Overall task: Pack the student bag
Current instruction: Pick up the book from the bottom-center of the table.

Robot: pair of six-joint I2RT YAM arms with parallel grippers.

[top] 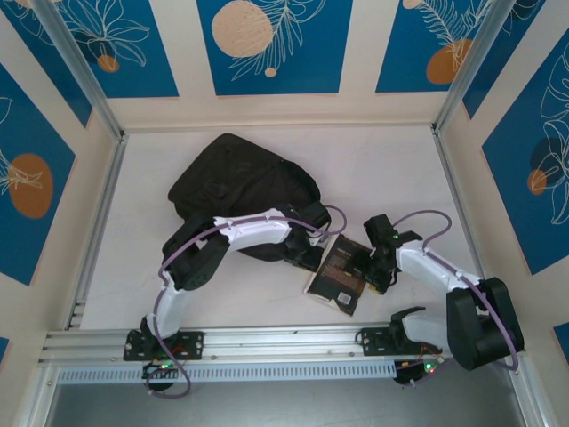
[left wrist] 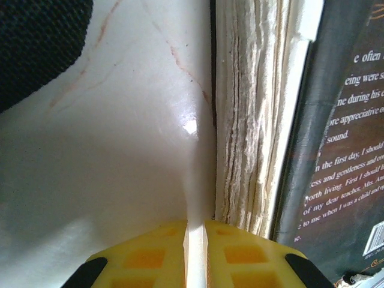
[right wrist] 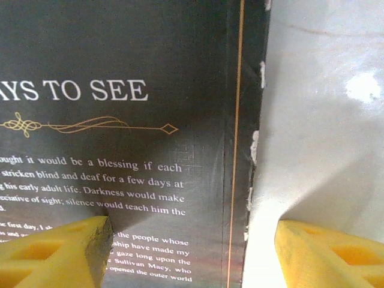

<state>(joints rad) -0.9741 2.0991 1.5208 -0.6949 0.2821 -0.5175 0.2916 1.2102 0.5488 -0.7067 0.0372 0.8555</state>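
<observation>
A white table (top: 382, 169) filled the middle of the overhead view, walled by blue and cream panels (top: 267, 44) printed with leaves and orange circles. The backpack (top: 236, 182), large, black and soft, lay slumped in the upper centre-left of the table, above the arm bases. The left arm (top: 222, 245) curved up from the lower left, its white forearm crossing in front of the backpack's lower edge. The right arm (top: 444, 285) bent in from the lower right. Between them, just below and right of the backpack, a dark book (top: 342, 271) lay flat, its cover showing pale print.

The left gripper (left wrist: 194, 228) sat low at the book's left edge. In its wrist view the two yellow fingers (left wrist: 150, 258) were pressed almost together, a thin slit between them, holding nothing. Ragged page edges ran just to their right, and a corner of the backpack showed in the upper left.

The right gripper (right wrist: 193, 231) had its jaws spread wide across the book's right edge. One finger was over the cover at lower left, the other over bare table at lower right.
</observation>
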